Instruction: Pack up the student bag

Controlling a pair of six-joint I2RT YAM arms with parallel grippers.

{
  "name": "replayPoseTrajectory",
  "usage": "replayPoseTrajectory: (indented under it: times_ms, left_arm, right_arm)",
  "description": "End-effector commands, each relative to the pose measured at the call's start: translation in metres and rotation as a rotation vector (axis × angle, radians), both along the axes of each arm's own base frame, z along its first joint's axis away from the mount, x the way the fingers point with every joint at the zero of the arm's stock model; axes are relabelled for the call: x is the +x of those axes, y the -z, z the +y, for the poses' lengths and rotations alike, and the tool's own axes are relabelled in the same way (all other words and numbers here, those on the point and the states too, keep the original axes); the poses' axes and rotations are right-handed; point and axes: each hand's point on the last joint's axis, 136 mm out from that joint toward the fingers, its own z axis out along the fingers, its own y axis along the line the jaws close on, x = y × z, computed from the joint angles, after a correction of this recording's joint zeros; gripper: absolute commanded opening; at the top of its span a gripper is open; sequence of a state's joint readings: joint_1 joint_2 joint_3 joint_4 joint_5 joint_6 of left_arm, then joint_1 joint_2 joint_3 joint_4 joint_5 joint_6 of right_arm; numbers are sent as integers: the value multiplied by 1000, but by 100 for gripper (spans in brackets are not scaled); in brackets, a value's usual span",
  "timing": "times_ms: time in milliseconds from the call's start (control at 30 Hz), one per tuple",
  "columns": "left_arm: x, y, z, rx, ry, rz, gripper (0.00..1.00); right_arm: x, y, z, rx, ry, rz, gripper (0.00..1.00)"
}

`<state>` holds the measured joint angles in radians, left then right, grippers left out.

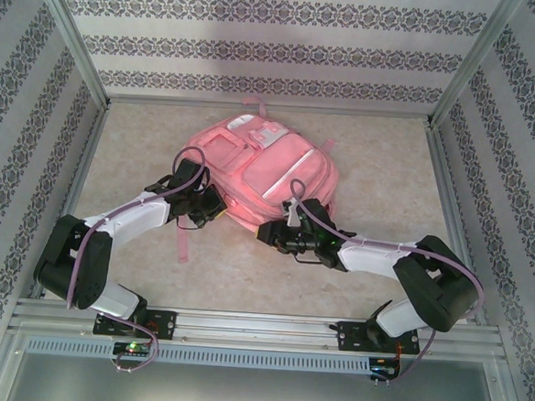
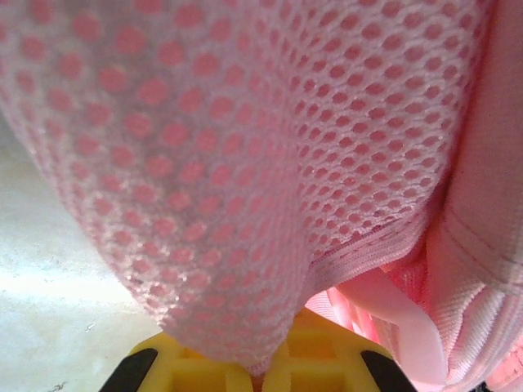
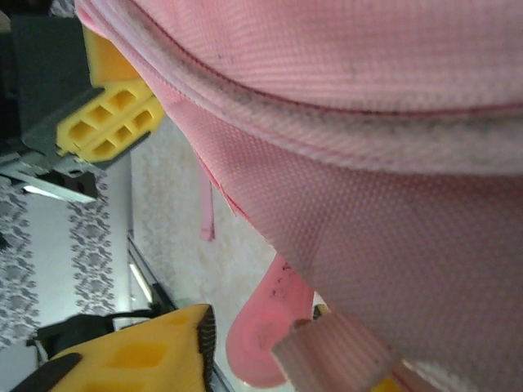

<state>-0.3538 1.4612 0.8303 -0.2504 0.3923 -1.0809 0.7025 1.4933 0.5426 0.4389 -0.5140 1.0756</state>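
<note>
Top external — student bag [image 1: 272, 167] on table [image 1: 133, 154], arms [image 1: 143, 213] overlapping near edge

Bright diffuse light, soft faint shadows, glare on tabletop [image 2: 41, 302], student bag [image 3: 368, 204] close and blurred in wrist views.

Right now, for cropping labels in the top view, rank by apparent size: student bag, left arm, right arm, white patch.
1. student bag
2. left arm and right arm: they look about alike, so unranked
3. white patch on the bag, smallest
</note>
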Motion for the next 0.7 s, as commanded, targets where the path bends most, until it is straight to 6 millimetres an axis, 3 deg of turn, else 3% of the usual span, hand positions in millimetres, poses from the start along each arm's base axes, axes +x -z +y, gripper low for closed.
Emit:
replayPoseTrajectory:
  times_ms: [0, 167, 367, 567, 667]
  left_arm:
    - [-6, -1, -4, -10, 20, 0, 5]
    - [-4, 0, -4, -7, 13, 2, 4]
    - [1, -1, -6, -13, 3, 1, 4]
    - [3, 1, -5, -7, -2, 5, 2]
    - [3, 2, -5, -9, -2, 8, 1]
  right_arm:
    - [14, 2, -10, 51, 97, 40, 25]
    - [12, 4, -15, 72, 99, 54, 1]
    - [0, 13, -26, 24, 86, 37, 0]
    - [-5, 9, -54, -56, 142, -80, 0]
    - [-17, 21, -68, -100, 144, -75, 0]
